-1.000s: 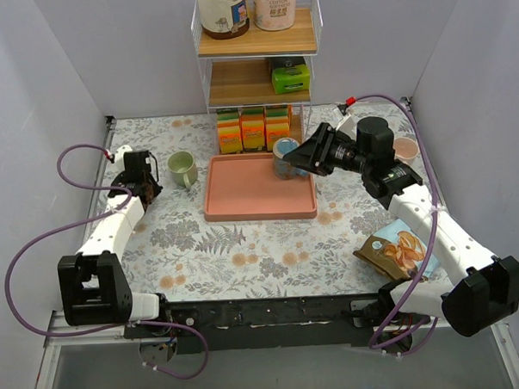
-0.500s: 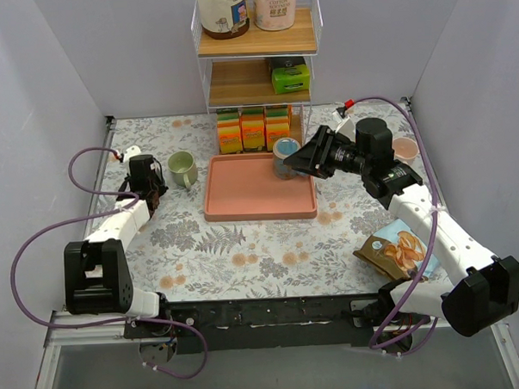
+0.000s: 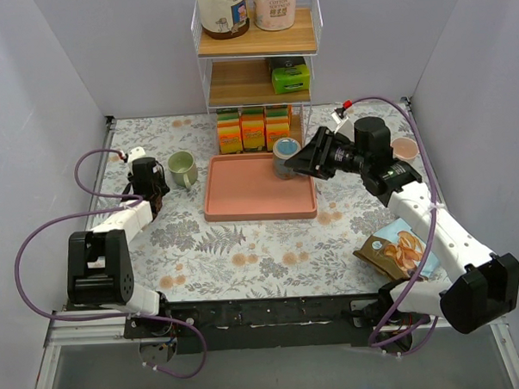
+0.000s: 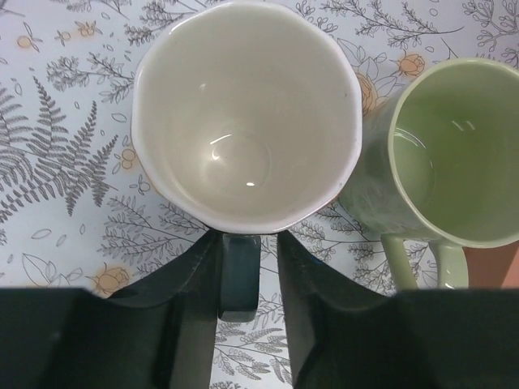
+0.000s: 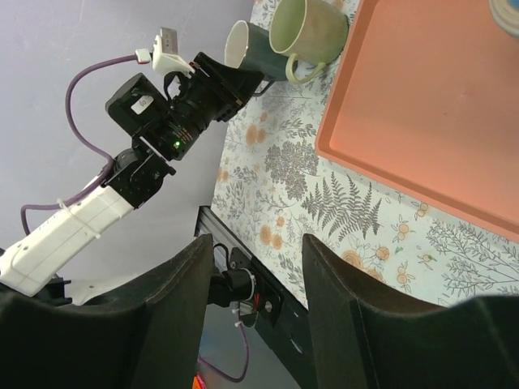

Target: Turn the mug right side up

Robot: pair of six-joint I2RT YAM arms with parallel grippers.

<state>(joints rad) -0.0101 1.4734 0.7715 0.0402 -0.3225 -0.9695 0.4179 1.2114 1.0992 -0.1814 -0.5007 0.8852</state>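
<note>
I'm reading everything off the salmon-pink rectangular plastic tray.
- Left of it: pale green ceramic mug.
- Further left, just beside that one: dark teal ceramic mug, handle between the left gripper fingers.
- On its far right corner: blue-grey cup.
- Behind it: row of orange and green boxes at the foot of the white wire shelf rack.
- Right of it: pink bowl.
- Right and nearer: printed foil snack bag.
</note>
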